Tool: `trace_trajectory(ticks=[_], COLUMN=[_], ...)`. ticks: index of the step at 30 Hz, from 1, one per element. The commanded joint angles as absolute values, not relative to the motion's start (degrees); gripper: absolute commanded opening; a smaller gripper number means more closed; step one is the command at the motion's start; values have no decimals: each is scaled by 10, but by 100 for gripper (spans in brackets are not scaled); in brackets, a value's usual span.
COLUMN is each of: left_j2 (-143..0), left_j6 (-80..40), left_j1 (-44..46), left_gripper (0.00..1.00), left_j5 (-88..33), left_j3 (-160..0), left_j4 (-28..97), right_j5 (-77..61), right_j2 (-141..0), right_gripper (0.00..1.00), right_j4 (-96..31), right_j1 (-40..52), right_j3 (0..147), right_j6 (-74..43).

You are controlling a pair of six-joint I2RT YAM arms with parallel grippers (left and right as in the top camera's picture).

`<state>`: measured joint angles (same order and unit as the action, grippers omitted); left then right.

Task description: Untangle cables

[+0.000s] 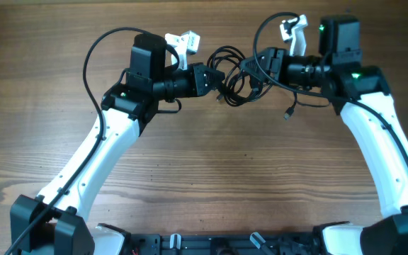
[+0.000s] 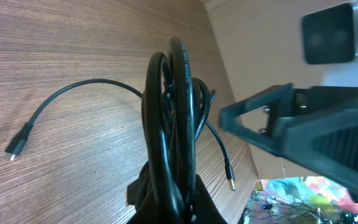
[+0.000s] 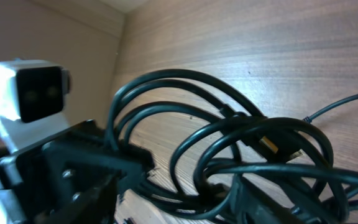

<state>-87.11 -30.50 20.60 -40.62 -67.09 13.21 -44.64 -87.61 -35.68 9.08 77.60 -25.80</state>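
Note:
The cables (image 1: 234, 74) form a black bundle of loops lifted off the wood between my two grippers. My left gripper (image 1: 217, 83) is shut on the bundle, and in the left wrist view the loops (image 2: 174, 118) rise straight out of its jaws (image 2: 180, 208). My right gripper (image 1: 256, 67) stands open against the bundle's other side, and loops (image 3: 229, 143) cross in front of its jaws. One loose end with a plug (image 1: 287, 113) hangs toward the table. Another plug (image 2: 14, 148) hangs above the wood, and a gold-tipped one (image 2: 232, 183) dangles.
The wooden table (image 1: 211, 177) spreads out in front of both arms. Each arm's own thick black wire (image 1: 91, 53) arcs above it. White camera mounts (image 1: 184, 42) stick up behind the wrists. The table's edge and a wall show in the wrist views.

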Motion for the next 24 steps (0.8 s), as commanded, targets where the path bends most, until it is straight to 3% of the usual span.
trace_trajectory(ticks=[1,10,18,21,24], left_j2=[-872,-872,-872,-872,-872], left_j6=[-309,-310,-323,-324,-325], left_j1=[209,209,209,209,204], left_gripper=[4,4,4,4,4], left_j5=[-426,-426,-431,-430,-415], left_j3=[-668,-668,-668,-668,-668], left_j4=[123,124,124,124,128], right_j5=[-422,-405,-383,-369,-369], right_j2=[-897,-942,-989,-997,-991], right_gripper=[57,49,24,5,4], right_j4=[-352,-294,-249,-249,-251], right_j1=[103,144,172,171,156], right_j3=[791,791,791,791,791], right_j6=[-272,-292,-317,-317,-317])
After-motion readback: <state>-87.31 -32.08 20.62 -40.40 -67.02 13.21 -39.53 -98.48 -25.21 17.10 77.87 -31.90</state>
